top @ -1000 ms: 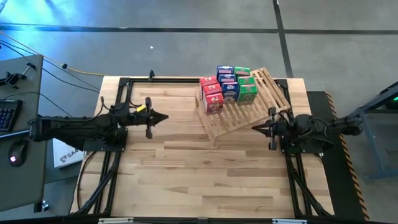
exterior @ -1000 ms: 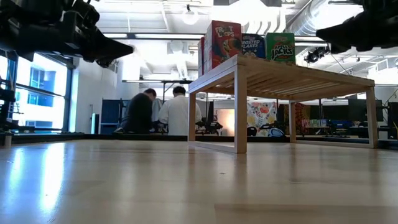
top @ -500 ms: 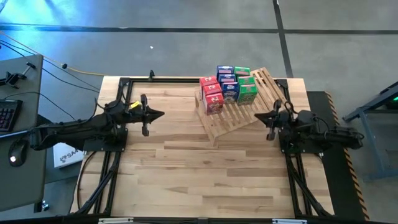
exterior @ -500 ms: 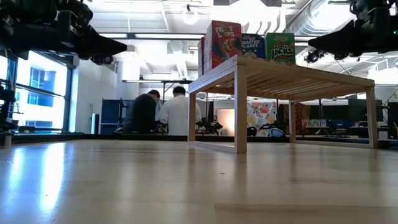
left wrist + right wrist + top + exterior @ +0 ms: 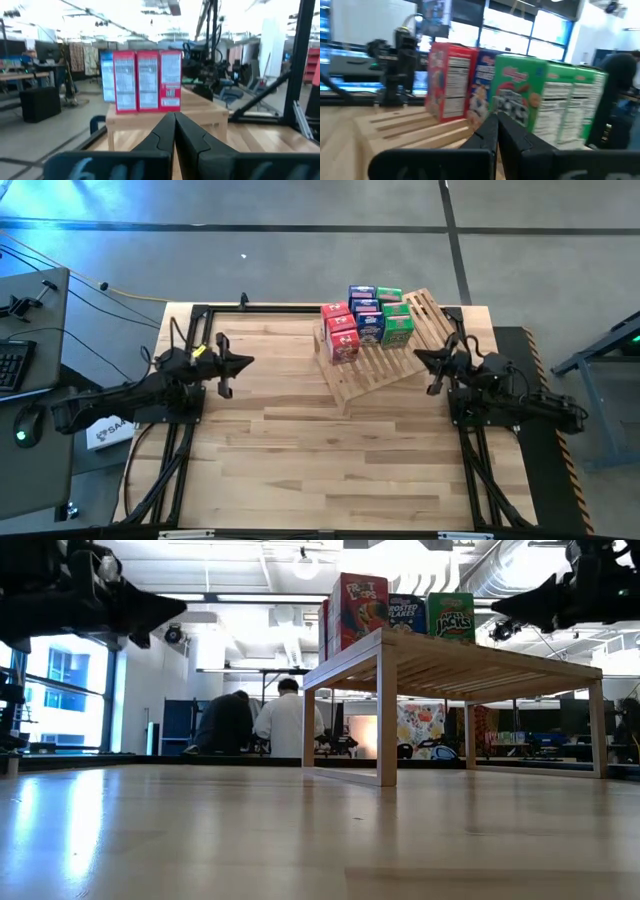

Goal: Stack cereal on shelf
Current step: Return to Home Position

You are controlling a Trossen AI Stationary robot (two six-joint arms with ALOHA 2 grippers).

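While cereal sits on the shelf, left gripper and right gripper pinched together, empty, arms raised level.

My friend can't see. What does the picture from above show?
Red, blue and green cereal boxes stand in rows on a slatted shelf. The left tool and right tool, both empty, hang either side of it.

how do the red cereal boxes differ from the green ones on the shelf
The red cereal boxes read Froot Loops; the green cereal boxes read Apple Jacks. Red boxes sit on the left arm's side of the blue boxes, green ones on the right arm's side. Both rows stand upright on the shelf.
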